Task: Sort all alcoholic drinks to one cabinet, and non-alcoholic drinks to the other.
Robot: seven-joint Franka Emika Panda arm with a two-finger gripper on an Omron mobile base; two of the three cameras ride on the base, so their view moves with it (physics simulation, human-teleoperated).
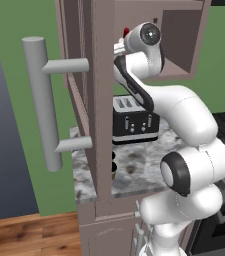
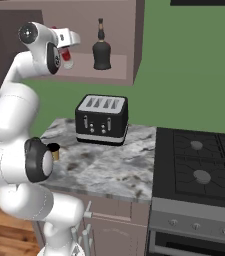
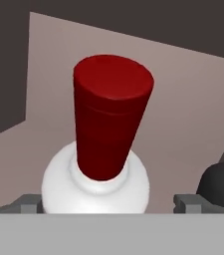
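The white bottle with the red cap stands on the shelf of the open wall cabinet. My gripper is open, one finger on each side of the bottle's shoulder, with a gap on the right side. From the right base view the hand covers most of this bottle. The squat black bottle stands on the same shelf to its right, and its dark body shows beside my right finger. The small tan cup sits on the counter, partly behind my arm.
The cabinet door with the thick grey bar handle hangs open on the left, close to my arm. A black four-slot toaster sits on the marble counter under the cabinet. A black stove adjoins the counter on the right.
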